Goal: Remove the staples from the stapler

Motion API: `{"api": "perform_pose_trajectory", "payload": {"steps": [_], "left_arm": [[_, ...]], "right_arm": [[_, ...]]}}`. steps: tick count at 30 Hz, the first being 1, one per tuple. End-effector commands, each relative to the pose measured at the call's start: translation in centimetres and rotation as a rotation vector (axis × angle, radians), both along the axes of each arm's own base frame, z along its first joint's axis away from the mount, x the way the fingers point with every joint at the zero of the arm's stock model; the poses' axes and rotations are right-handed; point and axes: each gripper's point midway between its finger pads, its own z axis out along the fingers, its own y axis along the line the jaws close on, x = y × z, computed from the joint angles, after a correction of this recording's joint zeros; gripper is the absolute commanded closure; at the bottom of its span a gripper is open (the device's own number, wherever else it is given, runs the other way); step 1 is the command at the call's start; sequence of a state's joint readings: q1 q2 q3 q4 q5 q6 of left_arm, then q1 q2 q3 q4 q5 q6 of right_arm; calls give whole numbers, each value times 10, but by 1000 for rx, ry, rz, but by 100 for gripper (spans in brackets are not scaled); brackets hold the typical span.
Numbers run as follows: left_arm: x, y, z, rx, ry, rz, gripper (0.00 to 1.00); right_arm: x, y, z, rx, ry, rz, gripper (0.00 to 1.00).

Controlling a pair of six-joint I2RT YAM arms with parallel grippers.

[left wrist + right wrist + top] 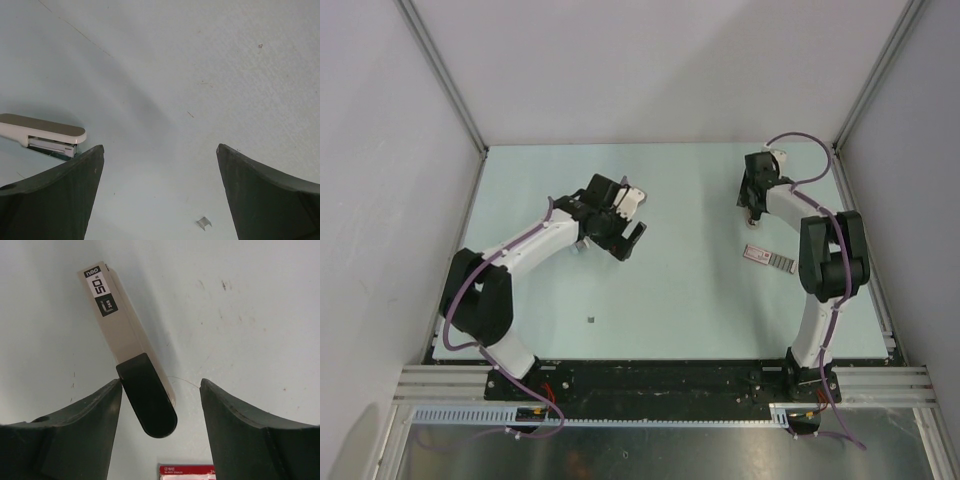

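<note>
A slim beige stapler with a black rounded end and a "50" label lies flat on the table. Its black end sits between the fingers of my open right gripper, which hovers just above it at the far right. A second stapler-like thing, beige on top and white below with a metal channel showing, lies left of my left gripper's left finger. It also shows in the top view. My left gripper is open and empty above bare table. One tiny bent staple lies between its fingers.
A pinkish-and-grey staple box lies near the right arm; its red top edge shows in the right wrist view. A tiny dark bit lies on the table nearer the front. White walls and metal posts enclose the pale green table.
</note>
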State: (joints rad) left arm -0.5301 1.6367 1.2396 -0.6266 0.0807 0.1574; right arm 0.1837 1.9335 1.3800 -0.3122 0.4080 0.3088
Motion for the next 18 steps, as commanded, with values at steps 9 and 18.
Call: {"api": "perform_pose_trajectory", "payload": {"steps": [9,18], "left_arm": [[10,-3,12,-10,-49,22,0],[10,0,15,-8,-56,52,1]], "right_arm": [[12,18,-20,73,12,70,66],[1,89,-7,110,-9,194,100]]}}
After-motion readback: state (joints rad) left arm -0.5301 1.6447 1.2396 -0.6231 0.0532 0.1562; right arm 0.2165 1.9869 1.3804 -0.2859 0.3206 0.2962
